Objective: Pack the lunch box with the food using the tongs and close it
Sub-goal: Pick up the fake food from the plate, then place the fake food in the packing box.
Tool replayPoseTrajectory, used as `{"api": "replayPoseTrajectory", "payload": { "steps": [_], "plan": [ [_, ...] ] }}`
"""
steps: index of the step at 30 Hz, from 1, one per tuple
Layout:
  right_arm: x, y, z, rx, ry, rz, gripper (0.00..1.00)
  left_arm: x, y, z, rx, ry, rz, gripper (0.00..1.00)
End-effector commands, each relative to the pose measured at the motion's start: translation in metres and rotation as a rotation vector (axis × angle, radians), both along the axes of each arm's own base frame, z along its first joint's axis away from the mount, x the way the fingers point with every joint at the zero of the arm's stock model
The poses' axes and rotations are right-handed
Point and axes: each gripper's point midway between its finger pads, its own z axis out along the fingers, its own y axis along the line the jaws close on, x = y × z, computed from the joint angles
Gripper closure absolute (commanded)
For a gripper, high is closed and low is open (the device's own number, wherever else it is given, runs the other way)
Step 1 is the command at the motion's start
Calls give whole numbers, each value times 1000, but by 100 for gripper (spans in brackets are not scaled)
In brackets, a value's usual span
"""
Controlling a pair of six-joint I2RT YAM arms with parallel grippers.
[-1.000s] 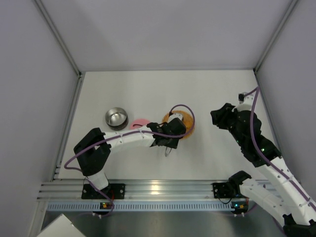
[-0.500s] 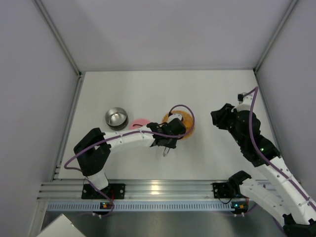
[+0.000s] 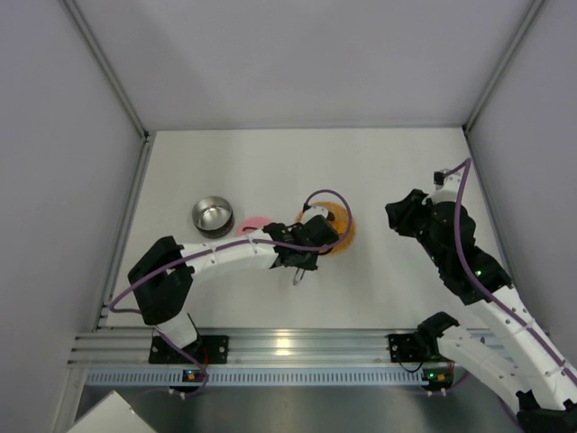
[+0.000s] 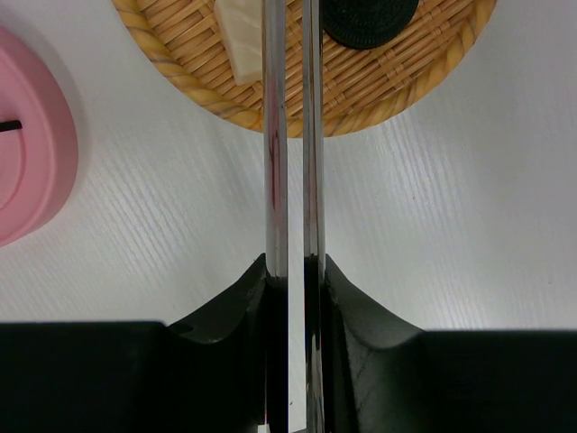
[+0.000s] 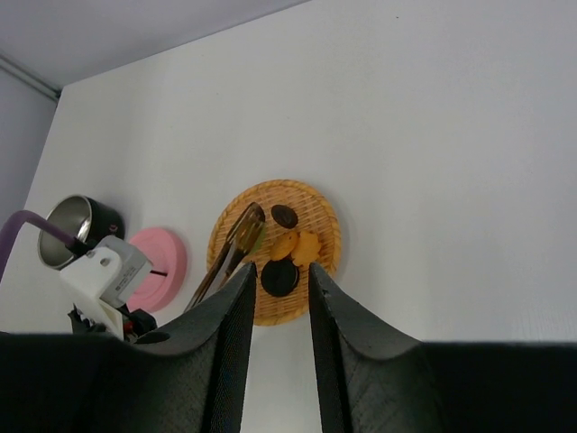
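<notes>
Tongs (image 4: 288, 135) clamped in my left gripper (image 4: 295, 263), blades squeezed nearly together, reaching ahead over the food (image 4: 236, 41) on the woven plate (image 4: 176, 41). Picking step, I judge; next, carry leftward to the lunch box (image 3: 212, 215). Right gripper (image 5: 279, 269) slightly apart, empty.

Steel lunch box (image 3: 211, 216) upright, open; pink lid (image 3: 252, 223) flat just beside it. Tongs (image 4: 273, 135) arms squeezed nearly together, tips over woven plate (image 4: 180, 41). Plate carries black, orange, pale yellow food (image 5: 297, 244).
</notes>
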Motion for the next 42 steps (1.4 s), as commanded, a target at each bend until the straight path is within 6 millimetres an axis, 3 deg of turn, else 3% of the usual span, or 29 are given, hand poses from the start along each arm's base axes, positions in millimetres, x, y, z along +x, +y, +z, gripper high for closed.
{"api": "replayPoseTrajectory", "payload": {
  "steps": [1, 14, 22, 30, 38, 42],
  "plan": [
    [1, 2, 0, -1, -4, 6, 71, 1, 1, 21, -30, -40, 4, 72],
    [2, 2, 0, -3, -5, 5, 72, 5, 5, 56, -75, -102, 10, 73],
    [3, 4, 0, 0, -3, 12, 72, 10, 36, 84, -49, -185, 98, 73],
    [3, 10, 0, 9, 2, 34, 73, 22, 97, 93, 4, -223, 255, 73],
    [5, 13, -1, 13, 7, 49, 74, 38, 187, 91, -1, -226, 457, 74],
    [6, 18, -4, 21, 18, 62, 74, 40, 216, 83, -2, -213, 526, 74]
  ]
}}
